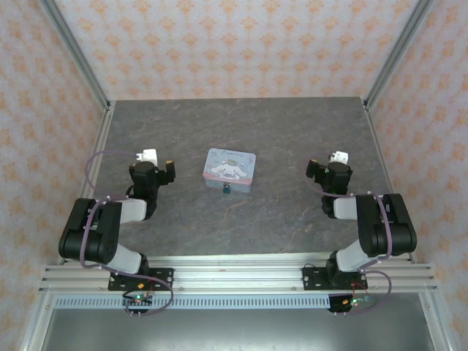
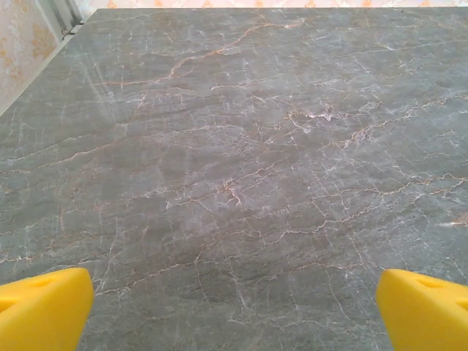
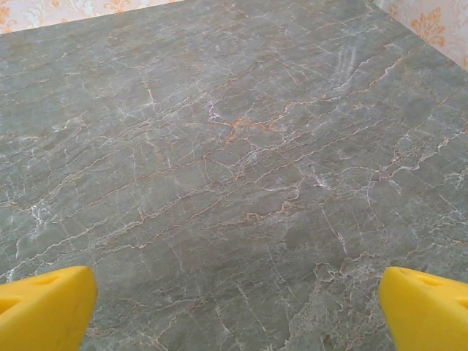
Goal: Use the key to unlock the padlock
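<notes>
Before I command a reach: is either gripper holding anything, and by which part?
Nothing is held. The left gripper and right gripper both stand open over bare grey table; the tiny dark teal padlock lies untouched by the pale blue rectangular tin.

Top external camera, high behind both arm bases [image 1: 140, 276], facing down and forward over whole grey table [image 1: 292, 212], wrist cameras low and close, facing ahead between own yellow fingertips [image 2: 42, 311], all sharing tabletop.
</notes>
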